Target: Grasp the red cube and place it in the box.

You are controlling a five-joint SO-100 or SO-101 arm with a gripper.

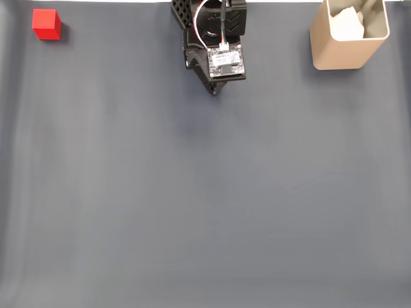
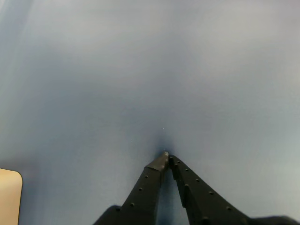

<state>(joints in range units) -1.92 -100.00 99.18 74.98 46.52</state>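
The small red cube (image 1: 47, 24) rests on the grey mat at the far top left of the fixed view. The beige box (image 1: 349, 35) stands upright at the top right, with something white inside its mouth. My black arm sits folded at the top centre between them, and my gripper (image 1: 214, 92) points down at the mat, far from both. In the wrist view the gripper (image 2: 167, 156) is shut, its two black fingertips meeting over bare mat with nothing held. A beige corner of the box (image 2: 9, 197) shows at the lower left edge of that view.
The grey mat (image 1: 205, 205) stretches wide and flat below the arm. The black latticed base (image 1: 183, 11) of the arm stands at the top edge, just left of the wired wrist board (image 1: 225, 62).
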